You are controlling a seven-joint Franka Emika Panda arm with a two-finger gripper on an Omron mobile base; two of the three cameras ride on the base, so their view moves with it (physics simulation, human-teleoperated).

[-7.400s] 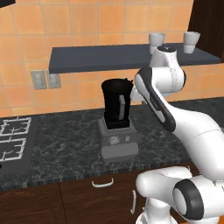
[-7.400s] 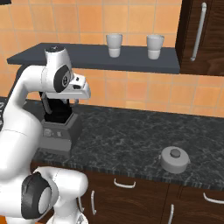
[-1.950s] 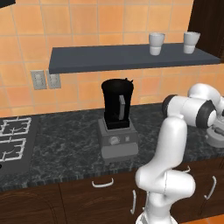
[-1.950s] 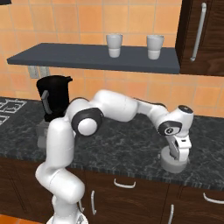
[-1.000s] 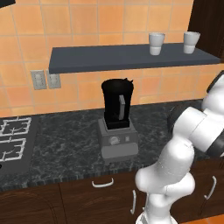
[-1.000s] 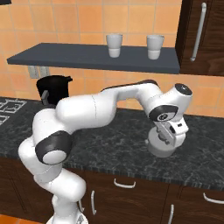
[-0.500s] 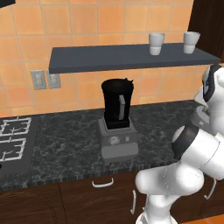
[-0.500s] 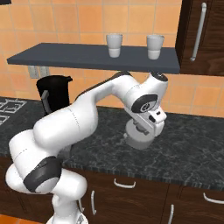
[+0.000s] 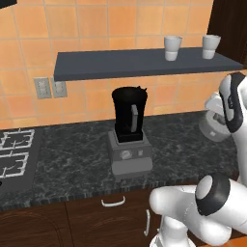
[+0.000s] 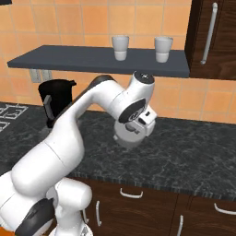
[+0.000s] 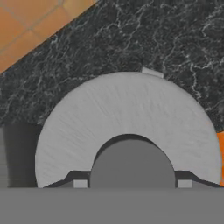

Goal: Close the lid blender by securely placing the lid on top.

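Right now my pincer [image 11: 129, 186] is clamped on the lid [image 11: 131, 127], its two fingertips pressed against either side of the darker centre knob [image 11: 132, 164]. I hold the lid up in the air, clear of the dark speckled tabletop [image 10: 193, 152], with the blender [image 9: 129, 132] well off to my left. Its black jar [image 9: 130, 115] stands uncovered on the grey base [image 9: 130, 157]. Two white cups [image 10: 120, 47] sit on the shelf [image 10: 92, 60] above.
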